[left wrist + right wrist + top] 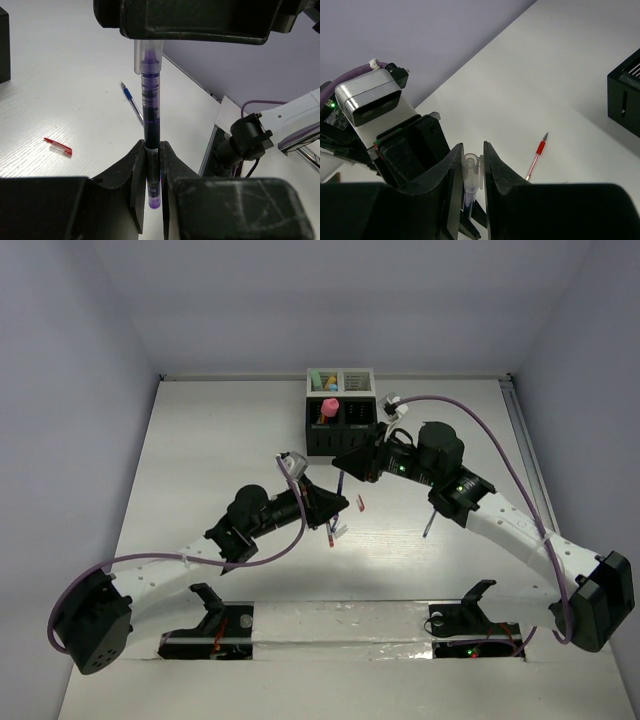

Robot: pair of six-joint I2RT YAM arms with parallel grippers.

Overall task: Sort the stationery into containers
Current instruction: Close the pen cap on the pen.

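The left gripper (151, 150), nearest its own wrist camera, is clamped on the lower barrel of a thin purple pen (151, 100) with a see-through plastic body and a clear clipped cap. The pen runs straight out from those black fingers toward the right gripper (471, 150). That gripper's two fingers sit against either side of the cap, and from its own camera they look closed on it, with no gap showing.

So the purple pen hangs in the air between both grippers, above the white table (50, 75). It is near the front of the black slotted plastic organizer box (335, 430), with the white slotted organizer box (345, 380) joined behind, and it is in no compartment yet.

A small red pen (58, 146) and a slim blue ballpoint pen (132, 103) lie on the table, apart from each other.

The purple pen is probably very light and stiff, so weight should be no trouble. The smooth round plastic is likely slippery and could twist or slide between flat pads. The cap looks like the weak spot, since a grip there alone might pull it off the barrel or let the pen swing. The barrel just below the cap seems the safer place to hold, squeezed across its width, with the pen kept in line with the slot it must drop into.
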